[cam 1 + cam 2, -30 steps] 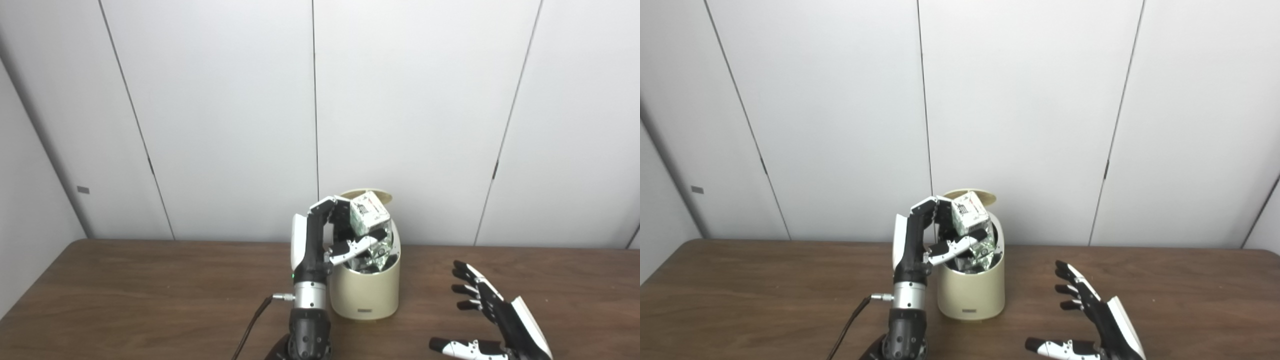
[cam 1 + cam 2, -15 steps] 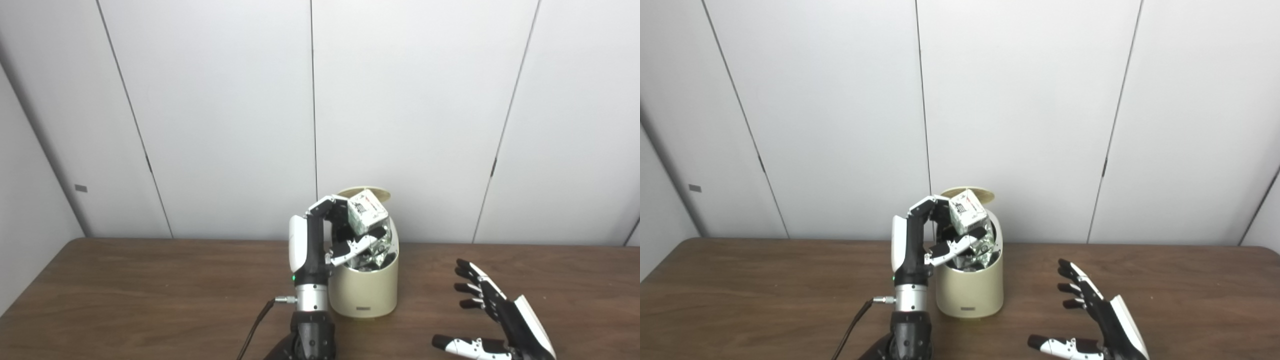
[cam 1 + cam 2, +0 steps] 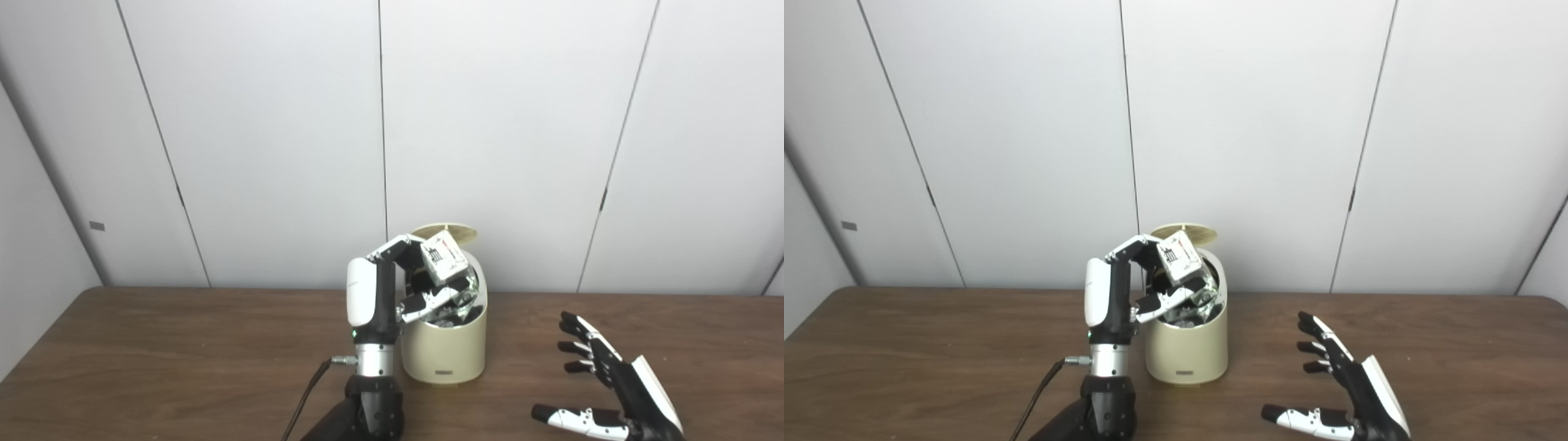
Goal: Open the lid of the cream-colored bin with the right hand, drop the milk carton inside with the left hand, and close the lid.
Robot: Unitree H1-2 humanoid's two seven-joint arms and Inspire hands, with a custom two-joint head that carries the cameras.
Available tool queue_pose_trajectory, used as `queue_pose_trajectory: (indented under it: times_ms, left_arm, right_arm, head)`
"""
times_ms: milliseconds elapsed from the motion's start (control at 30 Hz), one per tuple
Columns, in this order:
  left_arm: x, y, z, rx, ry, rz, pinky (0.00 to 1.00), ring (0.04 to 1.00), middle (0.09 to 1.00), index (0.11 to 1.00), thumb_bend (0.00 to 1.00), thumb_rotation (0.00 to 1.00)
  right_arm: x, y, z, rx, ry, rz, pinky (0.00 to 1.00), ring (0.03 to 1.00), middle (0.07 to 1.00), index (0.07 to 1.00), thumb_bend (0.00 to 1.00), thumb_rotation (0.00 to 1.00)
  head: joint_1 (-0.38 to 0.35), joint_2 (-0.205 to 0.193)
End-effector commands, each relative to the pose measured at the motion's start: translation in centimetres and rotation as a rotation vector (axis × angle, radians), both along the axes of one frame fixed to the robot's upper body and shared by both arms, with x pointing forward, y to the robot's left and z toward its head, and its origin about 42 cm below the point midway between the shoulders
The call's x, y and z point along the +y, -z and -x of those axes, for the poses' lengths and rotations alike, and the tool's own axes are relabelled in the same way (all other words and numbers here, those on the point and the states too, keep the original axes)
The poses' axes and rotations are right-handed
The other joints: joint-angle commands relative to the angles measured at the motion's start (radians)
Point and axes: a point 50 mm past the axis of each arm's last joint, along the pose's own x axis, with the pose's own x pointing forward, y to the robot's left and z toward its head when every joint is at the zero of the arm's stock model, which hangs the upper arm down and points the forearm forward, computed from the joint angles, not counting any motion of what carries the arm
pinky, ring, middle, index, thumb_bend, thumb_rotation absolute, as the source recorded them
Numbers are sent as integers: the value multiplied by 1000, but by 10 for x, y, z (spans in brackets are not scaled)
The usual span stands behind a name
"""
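One milk carton (image 3: 446, 262) in left hand (image 3: 401, 285), over open bin (image 3: 444, 349)

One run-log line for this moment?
lid: open | left hand: holds milk carton above bin | right hand: open, beside bin

We count one cream-colored bin (image 3: 443, 349), one raised lid (image 3: 443, 231), one milk carton (image 3: 442, 260), two robot hands: left hand (image 3: 404, 288), right hand (image 3: 612, 392). One wooden table (image 3: 153, 355), one cable (image 3: 306, 392).
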Motion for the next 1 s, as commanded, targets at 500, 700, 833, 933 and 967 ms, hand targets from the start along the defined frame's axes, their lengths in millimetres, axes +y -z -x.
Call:
queue_pose_trajectory:
  times_ms: [500, 700, 833, 933, 967]
  left_arm:
    - [2, -26, -10, -71, -4, -8, 485, 458, 484, 507, 504, 0]
    - [3, -30, -8, -87, 6, 3, 508, 464, 486, 504, 504, 0]
    - [5, -35, -6, -100, 15, 14, 482, 457, 486, 507, 503, 0]
    - [7, -39, -5, -108, 21, 20, 476, 453, 487, 509, 502, 0]
    - [8, -40, -5, -111, 22, 20, 475, 453, 488, 508, 503, 0]
  right_arm:
    - [3, -20, -3, -99, -34, -7, 686, 811, 890, 910, 760, 255]
    - [4, -20, -4, -92, -36, -3, 690, 812, 893, 914, 758, 267]
    - [4, -20, -4, -92, -35, -9, 688, 810, 892, 914, 757, 259]
    - [5, -20, -5, -93, -32, -8, 682, 809, 891, 913, 758, 254]
    - [5, -19, -5, -94, -32, -8, 678, 808, 891, 913, 759, 255]
  head:
    - [5, 4]
    - [11, 7]
    - [11, 8]
    - [15, 7]
    - [15, 7]
